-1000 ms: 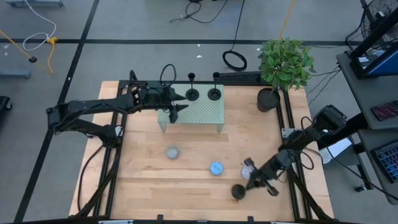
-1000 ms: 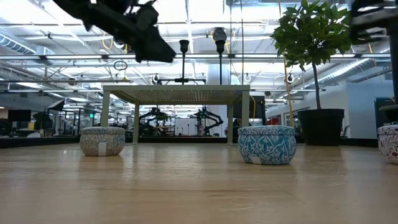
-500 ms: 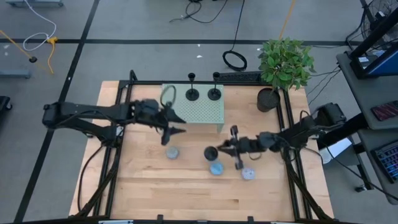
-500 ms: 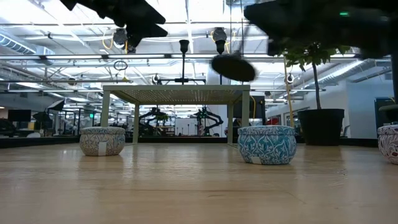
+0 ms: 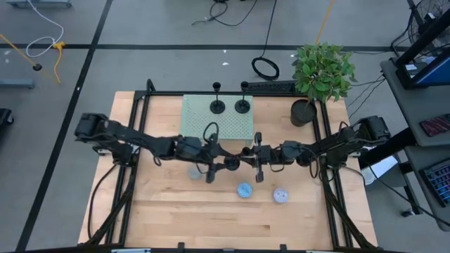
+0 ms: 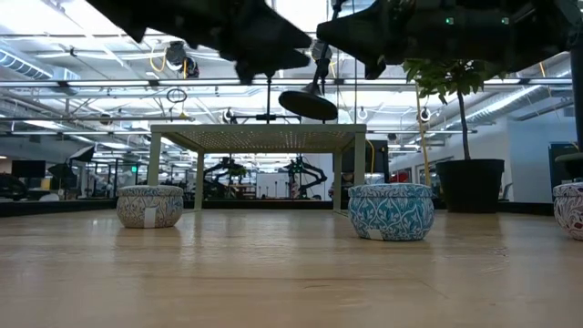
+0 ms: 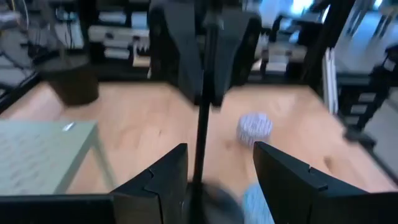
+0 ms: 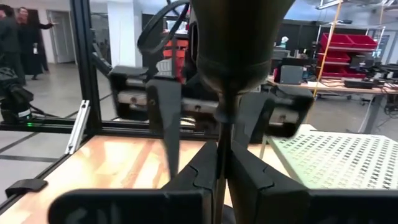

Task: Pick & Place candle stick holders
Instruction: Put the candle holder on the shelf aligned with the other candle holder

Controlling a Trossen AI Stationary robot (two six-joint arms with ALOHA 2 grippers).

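Note:
A small black candle stick holder hangs over the table's middle, its disc base (image 5: pixel 230 164) down and its thin stem (image 7: pixel 201 130) nearly upright. My right gripper (image 8: pixel 222 169), reaching in from the right, is shut on that stem. My left gripper (image 7: pixel 221 169) comes from the left and is open; its fingers stand on either side of the lower stem, apart from it. Two more holders (image 5: pixel 217 105) (image 5: pixel 242 105) stand on their bases at the far edge of the green stand (image 5: pixel 228 128). My right gripper pinches the holder's thin stem (image 8: pixel 221 134) between its two fingers, well above the disc base (image 6: pixel 308 103). The fingers come about level from the table's right side and lie across the stem. The holder hangs below them, close to upright and clear of the table.
Patterned tins sit on the wood: a blue one (image 5: pixel 244 190), a pale one (image 5: pixel 280 195) and one (image 5: pixel 195 172) partly under my left arm. A potted plant (image 5: pixel 320 70) stands at the far right corner. Black frame rails run along the table's left and right sides.
My right gripper has carried the holder from the near right of the table up and toward the middle, tipping from slanting down to about level. My left gripper has left the green stand, moving nearer and lower to the middle, until its fingers flank the stem.

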